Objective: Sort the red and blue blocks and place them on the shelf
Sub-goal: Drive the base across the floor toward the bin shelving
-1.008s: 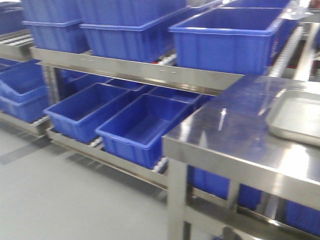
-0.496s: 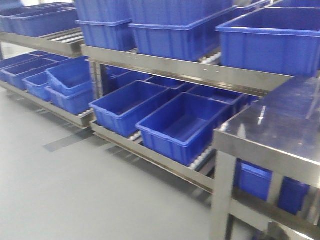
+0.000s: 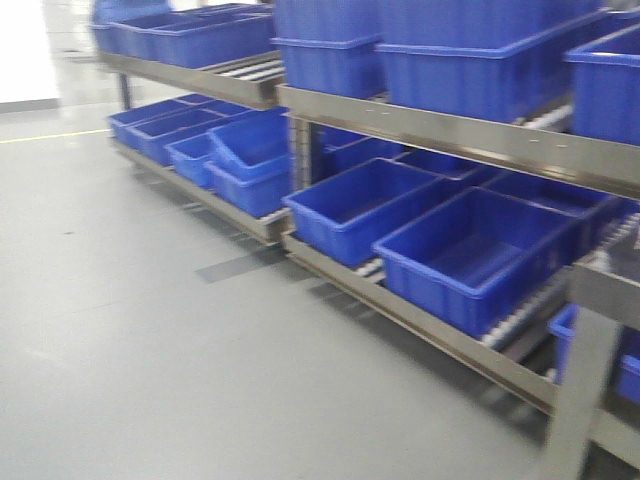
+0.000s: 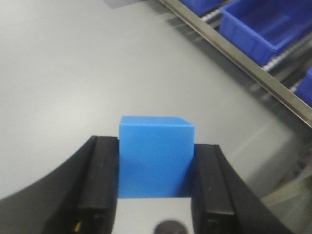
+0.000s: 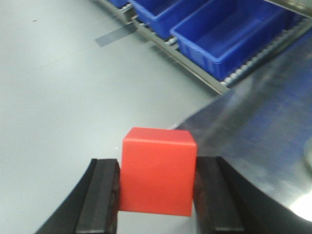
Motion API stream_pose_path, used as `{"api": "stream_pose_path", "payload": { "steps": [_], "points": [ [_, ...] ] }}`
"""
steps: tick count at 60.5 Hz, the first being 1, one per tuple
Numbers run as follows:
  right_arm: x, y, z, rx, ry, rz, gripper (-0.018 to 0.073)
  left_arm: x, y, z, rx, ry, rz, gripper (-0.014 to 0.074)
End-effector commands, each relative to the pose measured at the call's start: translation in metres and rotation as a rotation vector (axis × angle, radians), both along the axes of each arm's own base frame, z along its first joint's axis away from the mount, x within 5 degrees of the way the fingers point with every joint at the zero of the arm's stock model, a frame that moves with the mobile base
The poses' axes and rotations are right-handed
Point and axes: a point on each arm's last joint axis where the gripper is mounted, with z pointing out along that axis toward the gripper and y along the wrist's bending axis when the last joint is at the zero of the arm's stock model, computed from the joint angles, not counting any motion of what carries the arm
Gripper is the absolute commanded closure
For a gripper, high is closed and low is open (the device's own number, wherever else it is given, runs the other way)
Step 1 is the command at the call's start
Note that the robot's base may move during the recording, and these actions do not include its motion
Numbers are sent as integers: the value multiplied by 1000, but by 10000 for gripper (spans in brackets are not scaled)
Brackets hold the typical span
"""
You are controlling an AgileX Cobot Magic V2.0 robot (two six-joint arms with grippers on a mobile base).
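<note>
My left gripper (image 4: 155, 170) is shut on the blue block (image 4: 155, 155), held in the air over the grey floor. My right gripper (image 5: 157, 185) is shut on the red block (image 5: 158, 170), held above the floor beside the steel table's corner. The shelf (image 3: 450, 128) is the steel rack running along the right of the front view, with roller tracks (image 3: 520, 308) under large blue bins. Its lower front rail also shows in the left wrist view (image 4: 243, 61) and the right wrist view (image 5: 180, 56). Neither gripper shows in the front view.
Large blue bins (image 3: 470, 255) fill the shelf's lower and upper tiers; one smaller bin (image 3: 250, 145) sits tilted. A steel table leg (image 3: 580, 385) stands at the front right; its top shows in the right wrist view (image 5: 263, 126). Grey floor (image 3: 150, 340) lies to the left.
The front view has swung left: the steel table and grey tray slid out to the right, and more shelf bays and floor have come in at the left.
</note>
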Motion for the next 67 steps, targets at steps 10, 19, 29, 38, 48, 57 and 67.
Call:
{"api": "stream_pose_path", "payload": {
  "steps": [10, 19, 29, 38, 48, 57, 67],
  "points": [
    [3, -1, 17, 6, -116, -11, 510, 4, -2, 15, -22, -100, -8, 473],
    [3, -1, 17, 6, -116, -11, 510, 4, -2, 15, -22, -100, -8, 473],
    [3, -1, 17, 6, -116, -11, 510, 4, -2, 15, -22, -100, -8, 473],
    [3, -1, 17, 6, -116, -11, 510, 4, -2, 15, -22, -100, -8, 472],
    [3, -1, 17, 6, -116, -11, 510, 4, -2, 15, -22, -100, -8, 472],
    [3, -1, 17, 6, -116, -11, 510, 4, -2, 15, -22, -100, -8, 472],
    [3, -1, 17, 6, -116, -11, 510, 4, -2, 15, -22, -100, -8, 473]
  ]
}}
